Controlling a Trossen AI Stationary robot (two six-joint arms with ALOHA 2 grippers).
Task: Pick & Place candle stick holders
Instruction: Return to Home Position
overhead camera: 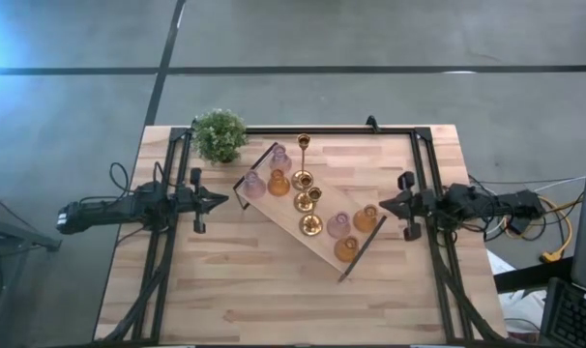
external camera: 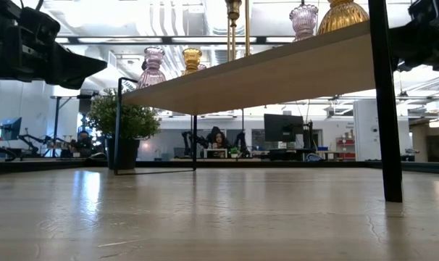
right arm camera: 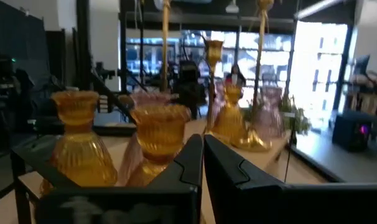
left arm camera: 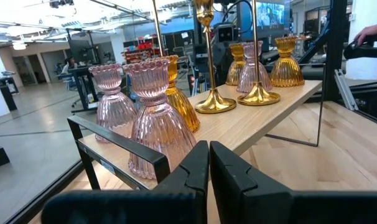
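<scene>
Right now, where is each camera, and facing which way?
High: above the table, facing down; left gripper, right gripper flank the tray.
Low: table height, level, under the tray; grippers in top corners.
Left wrist: behind its shut gripper, facing pink holders.
Right wrist: behind its shut gripper, facing amber holders.
Wrist views share the gold holders.

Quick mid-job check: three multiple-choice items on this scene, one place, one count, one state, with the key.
1. The potted plant stands: A on the shelf; B on the table past the shelf's end, left arm's side; C beside the right arm.
2. Amber glass holders on the shelf: A two; B three; C five.
3. The left end effector and right end effector are: A wide open; B shut on holders; C shut, empty.
B: plant stands on wood, off the shelf. B: three show from above. C: fingers together, nothing between.
</scene>
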